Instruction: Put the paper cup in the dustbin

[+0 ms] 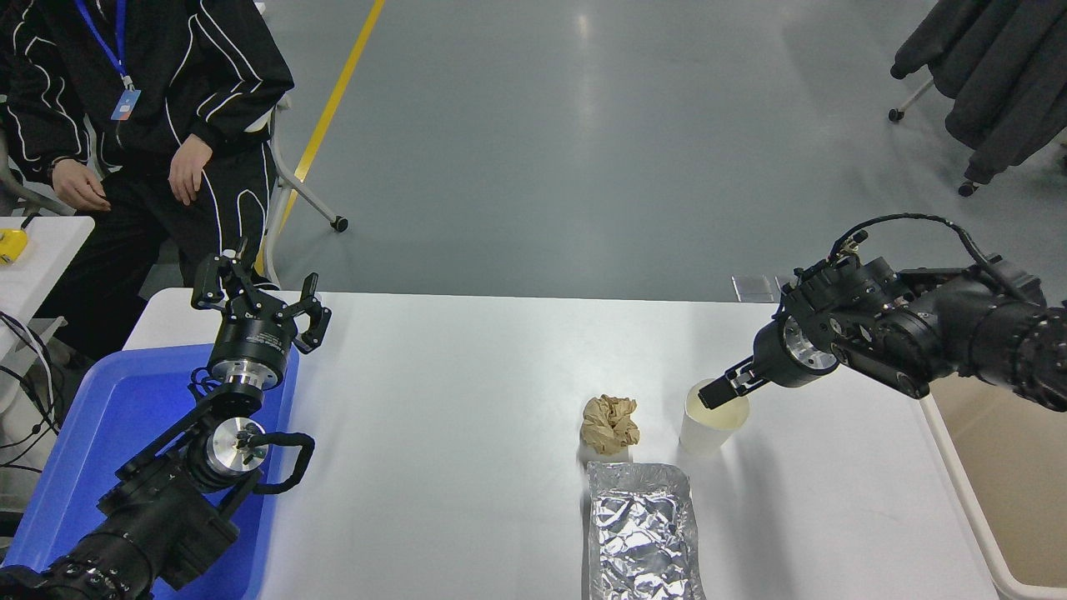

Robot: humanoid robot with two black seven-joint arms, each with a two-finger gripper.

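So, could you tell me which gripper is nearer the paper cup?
Right. The right gripper is at the paper cup, over its rim; the left gripper is parked far off by the blue tray.

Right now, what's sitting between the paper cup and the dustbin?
Nothing: in the head view only bare white table separates the paper cup from the dustbin; the right gripper hangs over the cup's mouth.

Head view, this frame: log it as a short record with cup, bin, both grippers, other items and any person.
paper cup: upright on the white table, mouth open, right of the paper ball
dustbin: beige, off the table's right edge
right gripper: tip at the cup's mouth; open or shut not visible
left gripper: parked at lower left over the blue tray, fingers spread
paper ball: brown, crumpled, just beyond the foil tray
person: seated at far left, hands on lap
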